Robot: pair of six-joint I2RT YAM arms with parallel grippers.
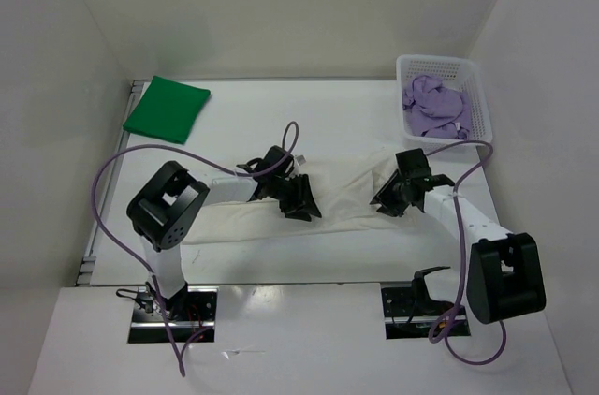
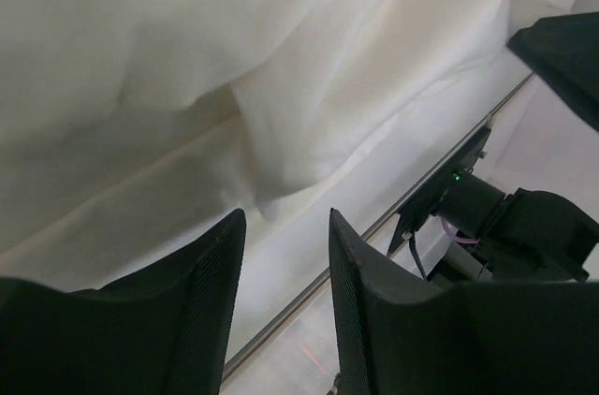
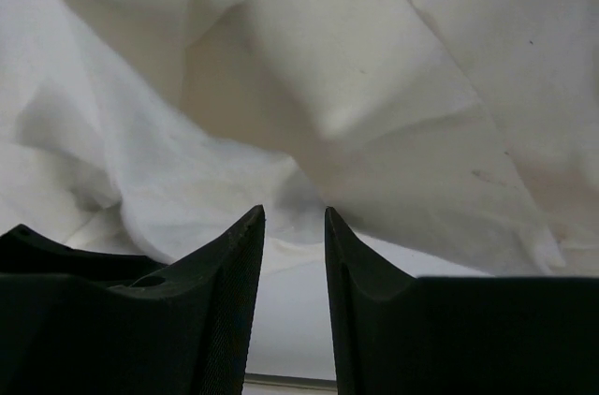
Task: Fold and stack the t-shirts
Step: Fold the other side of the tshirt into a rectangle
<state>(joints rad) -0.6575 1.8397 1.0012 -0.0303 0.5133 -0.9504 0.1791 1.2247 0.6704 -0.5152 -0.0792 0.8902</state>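
A white-cream t-shirt (image 1: 346, 194) lies spread and rumpled across the middle of the bench (image 1: 281, 124), both arms reaching down to it. The left gripper (image 1: 301, 206) sits at the shirt's middle with its jaws moderately apart and nothing between them. In the left wrist view, a folded cloth edge lies just beyond the fingers (image 2: 220, 264). The right gripper (image 1: 386, 198) sits at the shirt's right end with only a narrow, empty gap between its jaws, and creased folds rise just ahead of it in the right wrist view. Bare bench stretches beyond the shirt's far edge. Far left of the shirt, a folded green t-shirt (image 1: 167, 108) lies flat. Far right of it, a purple t-shirt (image 1: 432, 105) sits bunched inside a white lattice basket (image 1: 440, 60).
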